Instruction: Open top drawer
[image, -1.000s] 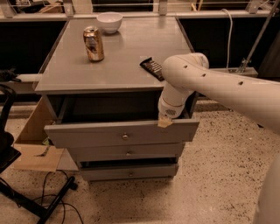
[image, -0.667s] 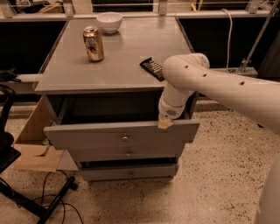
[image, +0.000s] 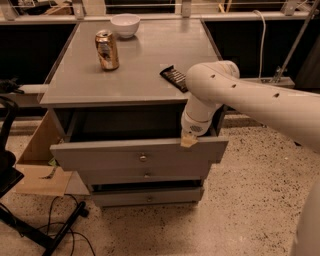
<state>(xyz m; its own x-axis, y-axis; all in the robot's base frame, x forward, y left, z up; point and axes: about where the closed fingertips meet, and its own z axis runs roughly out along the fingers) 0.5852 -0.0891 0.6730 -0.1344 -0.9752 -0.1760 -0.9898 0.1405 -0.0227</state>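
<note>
Down at the gripper (image: 189, 141): planted on the upper rim of the top drawer (image: 100, 156), right of its small round metal knob (image: 143, 157); cannot tell whether spread or pressed together. No visible shift from a moment ago: same pose, front panel pulled just as far out from under the tabletop (image: 150, 55). Judged open, or very nearly. Flat matte grey panels; up top, a shiny can (image: 107, 49), a white bowl (image: 125, 24), a dark flat bar (image: 173, 77).
</note>
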